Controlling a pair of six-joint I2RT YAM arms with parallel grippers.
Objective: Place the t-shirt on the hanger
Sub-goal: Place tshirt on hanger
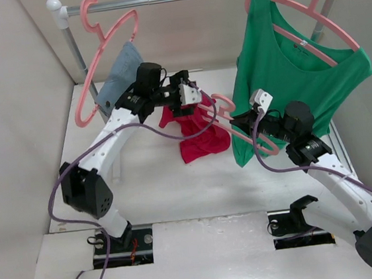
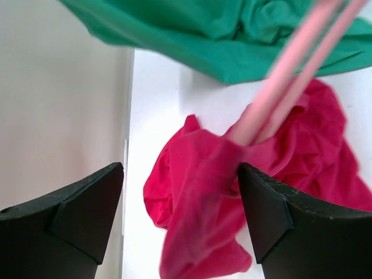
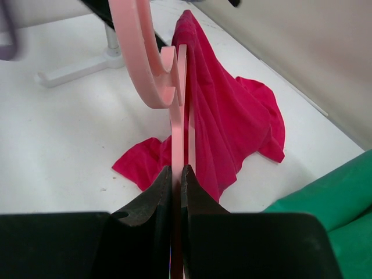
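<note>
Centre of the counter (image 1: 164, 182), toward its far edge:

- t-shirt (image 1: 203, 144): crumpled heap, one part drawn up to a peak over the hanger's far end. No clear long axis.
- hanger (image 3: 177, 128): long axis runs from near-right to far-left, pointing away from the right arm into the cloth. Hook curls beside the grip.
- right end effector (image 3: 178, 174): clamped narrow on the hanger's near arm.
- left end effector (image 2: 180, 168): fingers spread wide, holding nothing. The t-shirt lies straight ahead between them, so this arm is the nearer.
- whether the hanger tip sits inside an opening or merely under a fold is hidden, probably inside.
- coming move, as judged: cloth drawn along the hanger's axis toward the right arm.
</note>
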